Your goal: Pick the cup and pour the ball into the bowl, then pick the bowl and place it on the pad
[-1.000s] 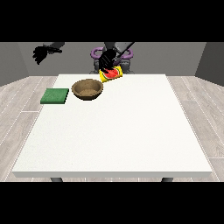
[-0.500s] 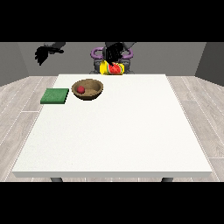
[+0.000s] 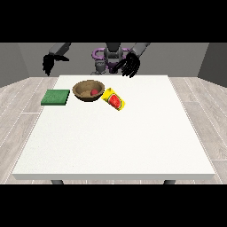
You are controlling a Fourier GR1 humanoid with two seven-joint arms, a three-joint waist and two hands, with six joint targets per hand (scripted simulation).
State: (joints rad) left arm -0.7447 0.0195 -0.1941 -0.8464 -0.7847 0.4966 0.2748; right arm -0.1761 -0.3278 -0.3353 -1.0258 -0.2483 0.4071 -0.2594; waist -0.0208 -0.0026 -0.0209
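**Mia:** Where is the ball?

**Dad:** The red ball (image 3: 94,92) sits inside the brown bowl (image 3: 84,88). So the pouring part looks done.

**Mia:** And the cup?

**Dad:** The yellow cup (image 3: 114,100) lies on its side on the white counter (image 3: 115,137). It is just beside the bowl, and lower down in the view than the hand at the view's right (image 3: 129,65). Nobody holds it.

**Mia:** Why is that hand up in the air?

**Dad:** It hangs over the far edge of the counter with nothing in it. Its fingers hang down and spread apart. I think it has no more use for the cup.

**Mia:** What about the other hand?

**Dad:** The hand at the view's left (image 3: 49,63) floats off the counter's corner. It holds nothing too, and its fingers hang down loosely. The green pad (image 3: 56,97) lies near it, a bit toward us. The bowl is between the two hands.

**Mia:** What comes next?

**Dad:** I guess the bowl must be lifted and put on the pad. The pad is close to the bowl, so that is a short trip. The bowl should stay flat, or the ball could roll out.
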